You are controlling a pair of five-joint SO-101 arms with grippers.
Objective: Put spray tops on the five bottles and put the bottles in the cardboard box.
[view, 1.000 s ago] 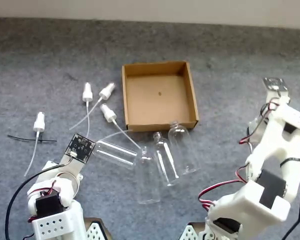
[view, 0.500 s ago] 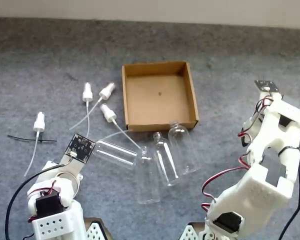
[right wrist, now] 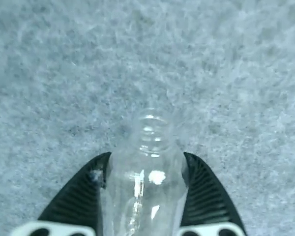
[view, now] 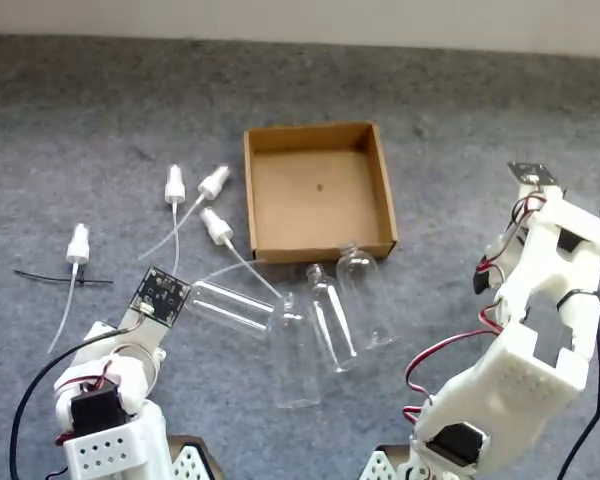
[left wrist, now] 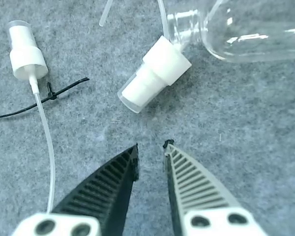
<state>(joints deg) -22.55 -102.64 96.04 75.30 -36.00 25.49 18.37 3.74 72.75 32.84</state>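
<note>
Slip risk at right claw (right wrist: 145, 162), clamped on smooth clear plastic bottle (right wrist: 145, 189), uncapped, over grey felt-like table (right wrist: 211, 59), apart from open brown cardboard box (view: 248, 195); left claw (left wrist: 151, 146) slightly apart just short of white plastic spray top (left wrist: 155, 73) lying flat, so possible nudge instead of grip.

The clear plastic bottle (right wrist: 145, 187) pinched in the right gripper (right wrist: 146, 158) runs off the frame edge, so you only get the neck and shoulders and the base is cut off. On the left wrist view, a second clear plastic bottle (left wrist: 246, 29) is chopped by the edge too. The thin black cable tie (left wrist: 39, 98) runs out of frame at one end. The long clear dip tube (left wrist: 45, 147) of the small white spray top (left wrist: 25, 56) disappears behind the base of the left gripper (left wrist: 151, 146). In the high view, the white right arm (view: 525, 340) and the left arm (view: 110, 410) are both cut off at the bottom edge.
</note>
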